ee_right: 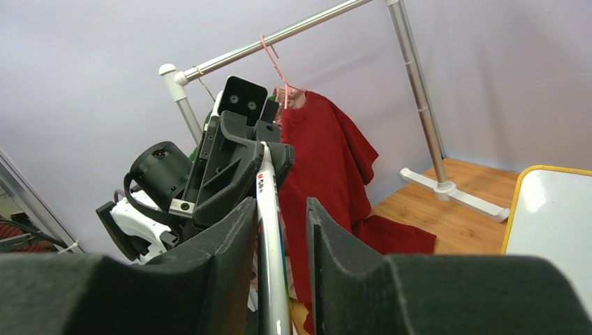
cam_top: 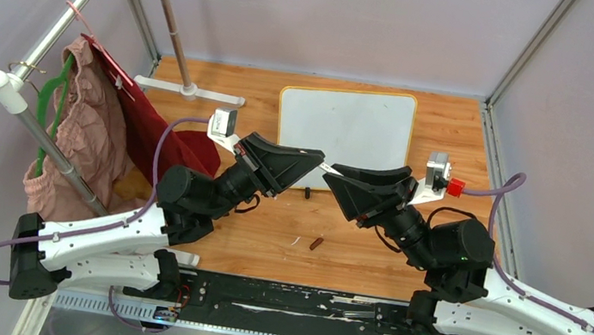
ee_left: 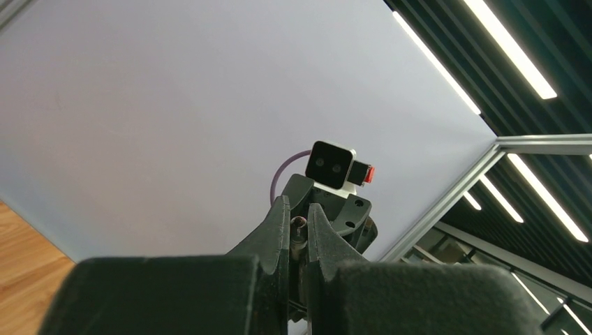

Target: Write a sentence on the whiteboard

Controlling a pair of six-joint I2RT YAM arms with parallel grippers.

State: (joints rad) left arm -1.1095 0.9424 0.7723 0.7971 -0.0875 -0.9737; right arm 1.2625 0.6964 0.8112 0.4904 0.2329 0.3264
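Left pincer [cam_top: 317, 159]: mine, pressed together on the near end of the marker [ee_right: 272, 244]; my left wrist view shows both fingers tight on a thin tip.
Rack [cam_top: 81, 5]: metal, at 9 to 10 o'clock from where my two pincers meet, its foot on the table [cam_top: 455, 128] at 10 o'clock.
Pink garment [cam_top: 85, 135]: hangs on the rack, farthest out at 9 o'clock.
Red garment [cam_top: 164, 128]: hangs just beside the pink one, its hem spilling onto the wood.
Marker: white, bridging my two pincers tip to tip above the table.
Cap [cam_top: 306, 192]: small and dark, lying on the wood at 7 o'clock from the meeting point.
Brown piece [cam_top: 316, 243]: short, on the wood at 6 o'clock, nearer my bases.
Whiteboard [cam_top: 351, 123]: flat on the table at 12 o'clock, past both pincers, yellow rim all round; its face reads plain white from overhead.
Right pincer [cam_top: 336, 173]: spread, fingers standing either side of the marker, with a gap showing on one side.
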